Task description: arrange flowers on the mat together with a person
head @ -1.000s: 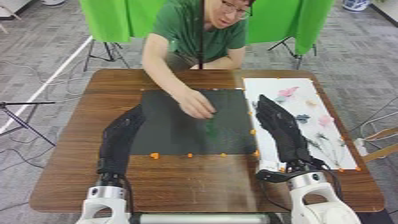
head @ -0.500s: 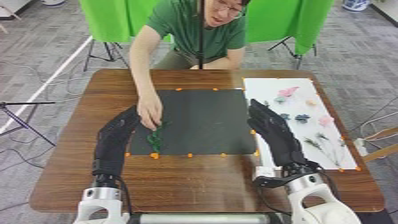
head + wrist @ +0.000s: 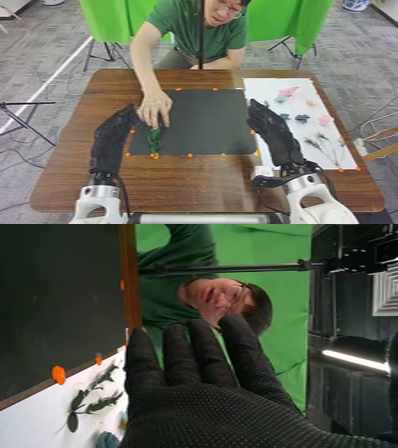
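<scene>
Green leafy stem (image 3: 155, 144) being handled on black rectangular mat (image 3: 204, 122) by person's hand (image 3: 155, 106); black-gloved left hand (image 3: 115, 127), right hand (image 3: 272, 128) being held at opposite sides, fingers straight, released.

Counts on the worktop (image 3: 204, 185): black mat (image 3: 200, 120) x1, white sheet (image 3: 266, 110) x1. On the mat: green stem piece (image 3: 155, 145) x1. On the sheet: pink blooms (image 3: 325, 121) x2, peach bloom (image 3: 311, 103) x1, blue-teal blooms (image 3: 302, 118) x3 (one pale, two darker). Leafy sprigs (image 3: 312, 143) on the sheet: at least 2, they crowd together, exact total unclear. Orange bits (image 3: 189, 155) along the mat and sheet edges: 10 or more, some too small to count.
</scene>
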Robot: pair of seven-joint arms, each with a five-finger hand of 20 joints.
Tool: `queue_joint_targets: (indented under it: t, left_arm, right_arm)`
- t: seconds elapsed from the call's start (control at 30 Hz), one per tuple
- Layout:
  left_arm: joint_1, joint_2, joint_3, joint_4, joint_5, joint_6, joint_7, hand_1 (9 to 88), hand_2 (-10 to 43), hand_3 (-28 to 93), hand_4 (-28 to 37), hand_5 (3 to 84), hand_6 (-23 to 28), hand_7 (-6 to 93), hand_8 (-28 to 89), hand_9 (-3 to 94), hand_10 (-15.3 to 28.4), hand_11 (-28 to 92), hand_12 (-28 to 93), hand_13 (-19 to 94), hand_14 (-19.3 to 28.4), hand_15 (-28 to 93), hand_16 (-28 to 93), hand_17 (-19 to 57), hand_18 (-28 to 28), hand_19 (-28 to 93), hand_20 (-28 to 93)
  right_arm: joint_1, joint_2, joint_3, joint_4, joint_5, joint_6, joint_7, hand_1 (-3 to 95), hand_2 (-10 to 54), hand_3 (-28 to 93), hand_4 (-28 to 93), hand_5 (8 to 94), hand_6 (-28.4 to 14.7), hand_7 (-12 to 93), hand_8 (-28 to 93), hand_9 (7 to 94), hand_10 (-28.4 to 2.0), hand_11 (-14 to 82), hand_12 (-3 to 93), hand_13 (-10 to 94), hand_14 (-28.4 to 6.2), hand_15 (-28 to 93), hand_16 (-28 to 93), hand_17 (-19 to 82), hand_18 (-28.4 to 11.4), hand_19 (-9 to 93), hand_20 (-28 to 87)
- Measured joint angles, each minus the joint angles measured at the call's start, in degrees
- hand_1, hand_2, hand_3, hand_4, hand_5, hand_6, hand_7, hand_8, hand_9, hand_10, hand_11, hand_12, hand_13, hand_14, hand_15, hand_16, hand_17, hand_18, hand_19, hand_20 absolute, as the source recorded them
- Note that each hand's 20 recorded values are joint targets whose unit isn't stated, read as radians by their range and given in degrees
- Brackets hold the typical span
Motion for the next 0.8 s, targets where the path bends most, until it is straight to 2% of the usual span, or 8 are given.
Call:
queue_joint_targets:
  t: [0.43,0.8]
  left_arm:
    - [-0.01,-0.75,-3.61,0.01,0.42,0.10,-0.19,29.5,-4.4,64,-17.6,46.4,3.2,13.5,-7,40.1,12.3,13,13,32,15.3,10,2,6.9,9.9,5,18]
    - [0.19,-1.04,-4.07,0.04,1.02,-0.41,-0.55,29.6,-4.4,64,-17.6,46.4,3.2,13.3,-6,40.4,12.3,14,13,32,15.5,10,2,6.7,9.9,5,18]
  right_arm:
    - [0.19,0.04,0.00,0.09,-0.16,1.26,-0.01,9.8,-9.5,71,-19,30.5,-6.6,5,-7,29.1,-15.3,0.8,8.2,20,-9.8,4,6,12,-8.4,0,19]
    - [0.38,0.20,-0.53,0.35,-0.32,2.30,-0.59,13.2,-9.5,73,-20,32.5,-4.8,8,-8,32.5,-15.1,2.3,10.2,22,-10.4,5,7,13,-7.1,0,20]
